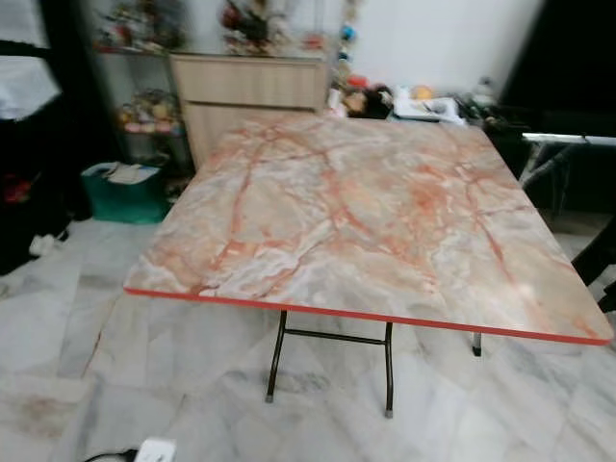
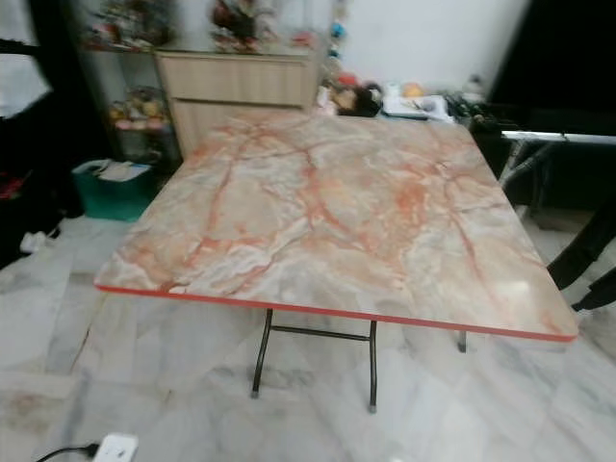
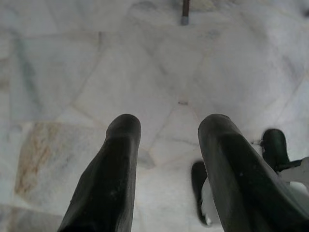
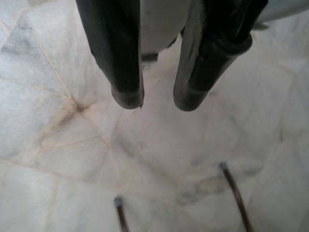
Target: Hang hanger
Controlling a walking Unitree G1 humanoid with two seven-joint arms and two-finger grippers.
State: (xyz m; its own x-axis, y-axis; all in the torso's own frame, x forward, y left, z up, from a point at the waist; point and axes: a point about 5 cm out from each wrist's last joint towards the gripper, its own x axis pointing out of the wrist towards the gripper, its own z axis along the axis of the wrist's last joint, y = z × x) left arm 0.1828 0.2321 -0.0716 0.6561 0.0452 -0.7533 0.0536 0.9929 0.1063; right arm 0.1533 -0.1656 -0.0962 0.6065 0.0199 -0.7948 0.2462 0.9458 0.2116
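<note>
A square folding table (image 1: 366, 217) with a pink-orange marble-pattern top and a red edge stands in front of me on thin dark metal legs (image 1: 276, 356). Both arms hang low over the floor. My left gripper (image 3: 169, 125) is open above pale marble floor tiles, with nothing between its black fingers (image 3: 120, 145). My right gripper (image 4: 158, 99) is also open and holds nothing. It points down at the floor near two of the table's leg ends (image 4: 231, 186).
A wooden cabinet (image 1: 252, 96) and cluttered shelves stand behind the table. A green bin (image 1: 120, 192) sits on the floor at the left. A white rail on a metal frame (image 1: 568, 141) and dark legs (image 2: 587, 260) stand at the right. A white plug block (image 1: 154, 449) lies on the near floor.
</note>
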